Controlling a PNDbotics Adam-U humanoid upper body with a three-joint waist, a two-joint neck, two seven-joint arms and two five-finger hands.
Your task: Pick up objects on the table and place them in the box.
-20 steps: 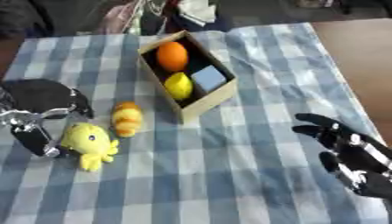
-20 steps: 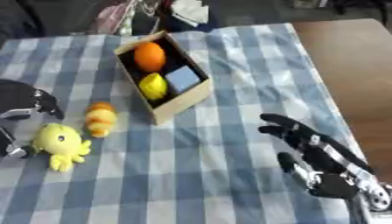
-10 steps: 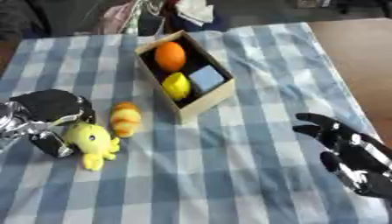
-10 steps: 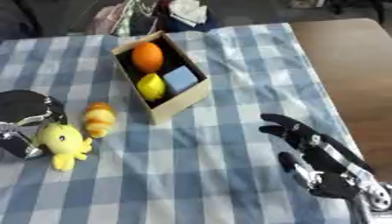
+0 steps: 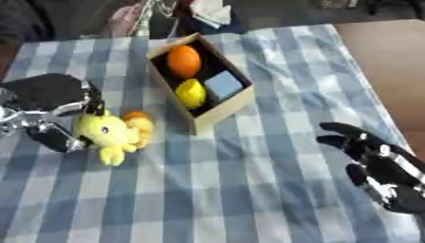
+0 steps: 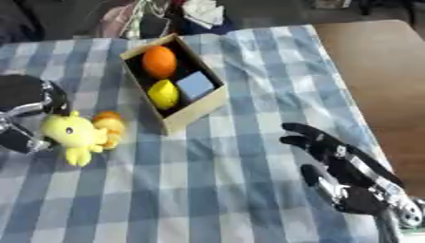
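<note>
A yellow plush toy (image 5: 103, 135) is held above the left of the checked cloth, in front of a small orange and yellow object (image 5: 138, 122). My left hand (image 5: 46, 97) is at the toy's left side, its fingers curled round the toy's body. An open cardboard box (image 5: 217, 110) lies in the middle, angled. It holds an orange (image 5: 183, 60), a lemon (image 5: 190, 93) and a light blue cube (image 5: 223, 84). At the lower right my right hand (image 6: 342, 163) hovers open with its fingers spread, holding nothing.
The blue and white checked cloth (image 5: 249, 180) covers most of the table. Bare brown tabletop (image 5: 390, 52) shows at the right edge. Dark clutter and white cloth or paper (image 5: 207, 12) lie beyond the far edge, behind the box.
My left hand has closed in on the yellow toy and moved up and right with it. The toy now partly hides the small orange object. The right hand has stayed put.
</note>
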